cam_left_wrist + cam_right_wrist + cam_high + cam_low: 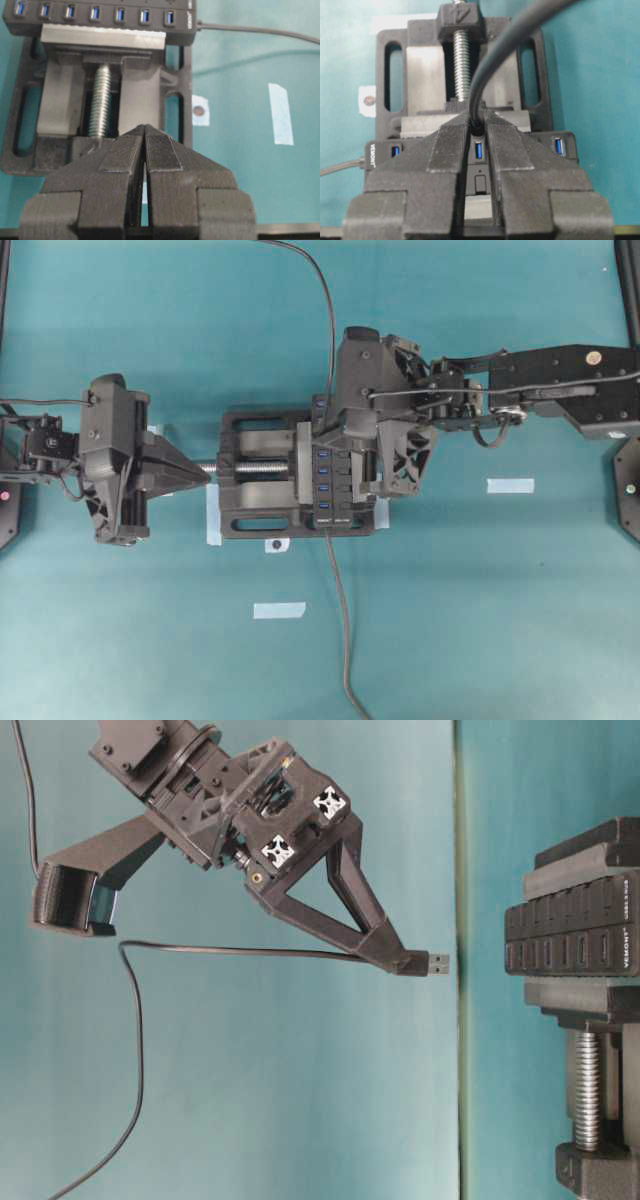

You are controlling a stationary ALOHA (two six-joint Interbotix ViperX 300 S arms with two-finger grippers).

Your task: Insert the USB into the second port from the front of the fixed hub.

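Note:
My right gripper (408,961) is shut on the USB (437,963), whose metal plug sticks out past the fingertips toward the fixed hub (575,935). A clear gap separates plug and hub. The USB's thin cable (250,952) trails back from the fingers. In the right wrist view the fingers (447,150) pinch the cable end above the hub (559,155), and a blue port (479,150), second from the labelled end, shows between them. My left gripper (198,472) is shut and empty beside the vise screw, away from the hub (330,485).
A black vise (260,515) with a silver screw (100,100) clamps the hub. The hub's own cable (340,620) runs toward the front edge. Pieces of pale tape (510,485) (278,610) lie on the teal table.

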